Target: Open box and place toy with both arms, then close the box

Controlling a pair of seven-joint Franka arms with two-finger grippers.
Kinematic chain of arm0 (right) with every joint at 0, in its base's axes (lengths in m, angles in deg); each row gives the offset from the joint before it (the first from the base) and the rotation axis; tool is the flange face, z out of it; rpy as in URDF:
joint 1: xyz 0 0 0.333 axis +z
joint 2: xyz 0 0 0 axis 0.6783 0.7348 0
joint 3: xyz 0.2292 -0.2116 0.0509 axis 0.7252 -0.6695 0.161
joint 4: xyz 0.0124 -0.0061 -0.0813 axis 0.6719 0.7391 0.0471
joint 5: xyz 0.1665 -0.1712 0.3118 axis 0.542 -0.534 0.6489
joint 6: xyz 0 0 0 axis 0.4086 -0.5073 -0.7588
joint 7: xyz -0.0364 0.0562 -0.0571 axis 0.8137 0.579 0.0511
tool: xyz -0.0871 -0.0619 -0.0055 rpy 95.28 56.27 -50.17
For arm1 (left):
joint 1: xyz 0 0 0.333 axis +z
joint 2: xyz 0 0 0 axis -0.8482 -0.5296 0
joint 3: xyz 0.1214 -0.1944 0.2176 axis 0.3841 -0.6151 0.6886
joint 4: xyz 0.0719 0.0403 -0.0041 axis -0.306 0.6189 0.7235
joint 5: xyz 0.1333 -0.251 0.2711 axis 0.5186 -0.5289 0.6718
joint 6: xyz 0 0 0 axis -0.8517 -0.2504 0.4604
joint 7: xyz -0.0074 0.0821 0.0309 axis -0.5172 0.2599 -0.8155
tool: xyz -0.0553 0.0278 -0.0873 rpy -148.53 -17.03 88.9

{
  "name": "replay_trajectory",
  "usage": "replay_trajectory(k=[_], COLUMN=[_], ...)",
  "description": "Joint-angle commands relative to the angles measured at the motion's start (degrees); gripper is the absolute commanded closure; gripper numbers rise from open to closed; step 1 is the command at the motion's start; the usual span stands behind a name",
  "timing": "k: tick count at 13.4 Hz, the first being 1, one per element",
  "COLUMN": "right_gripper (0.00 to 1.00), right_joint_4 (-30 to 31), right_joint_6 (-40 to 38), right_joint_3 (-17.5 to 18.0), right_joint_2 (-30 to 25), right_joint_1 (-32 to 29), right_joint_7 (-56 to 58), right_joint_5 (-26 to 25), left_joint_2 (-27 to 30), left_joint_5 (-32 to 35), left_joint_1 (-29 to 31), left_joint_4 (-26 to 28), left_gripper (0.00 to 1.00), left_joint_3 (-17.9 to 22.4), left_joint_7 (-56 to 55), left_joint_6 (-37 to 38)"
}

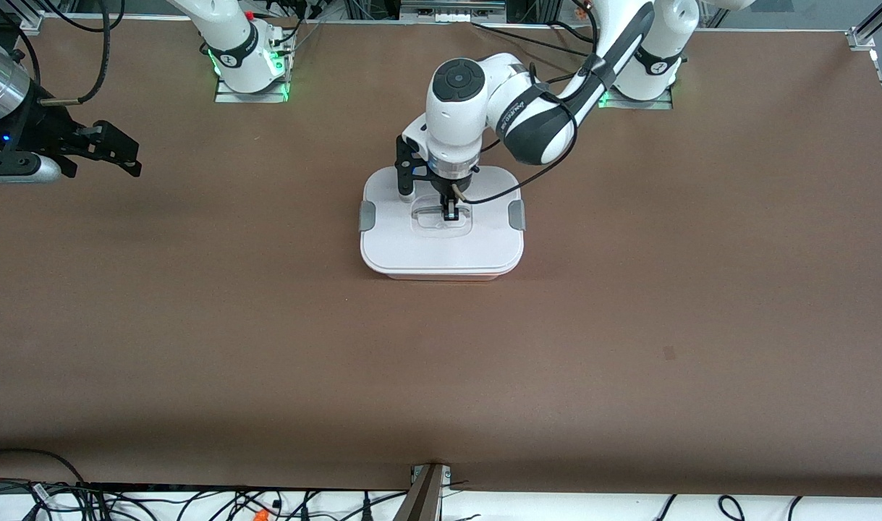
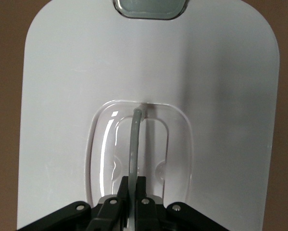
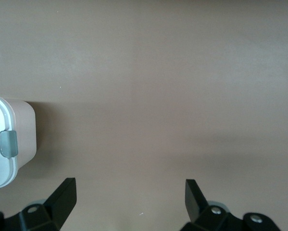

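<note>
Box [image 1: 441, 250] on counter [image 1: 629, 325], lid on, long axis running between the arms' ends. Left gripper [image 1: 451, 214] fingers pinch the handle [image 2: 132, 144]; right gripper [image 1: 115, 153], fingers spread, waits.

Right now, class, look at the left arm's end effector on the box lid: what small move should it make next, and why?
Probably opening its fingers to let go of the handle. The left end effector looks pinched shut on the lid's handle, and the lid sits flat on the box, so the box is not open. The right end effector waits open over bare table toward the right arm's end. No toy is in view.

Even overhead light, soft shadows
</note>
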Motion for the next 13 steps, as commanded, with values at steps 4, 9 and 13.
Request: replay_trajectory(k=[4,9,13], right_gripper=[0.0,0.0,0.0], right_joint_4=[-1.34,-1.25,-1.25], right_joint_6=[-1.04,-1.04,-1.04], right_joint_3=[0.61,0.61,0.61], right_joint_2=[0.58,0.49,0.58], right_joint_1=[-0.66,-0.66,-0.66], right_joint_7=[-0.76,-0.58,-0.58], right_joint_5=[-0.05,-0.05,-0.13], left_joint_2=[-0.8,-1.42,-0.27], left_joint_5=[1.71,1.71,1.63], left_joint_1=[0.06,0.15,0.24], left_joint_4=[0.95,0.86,0.69], left_gripper=[1.0,1.0,0.0], left_joint_3=[-0.08,-0.08,-0.25], left_joint_7=[-1.55,-1.55,-1.73], left_joint_6=[-1.63,-1.46,-0.84])
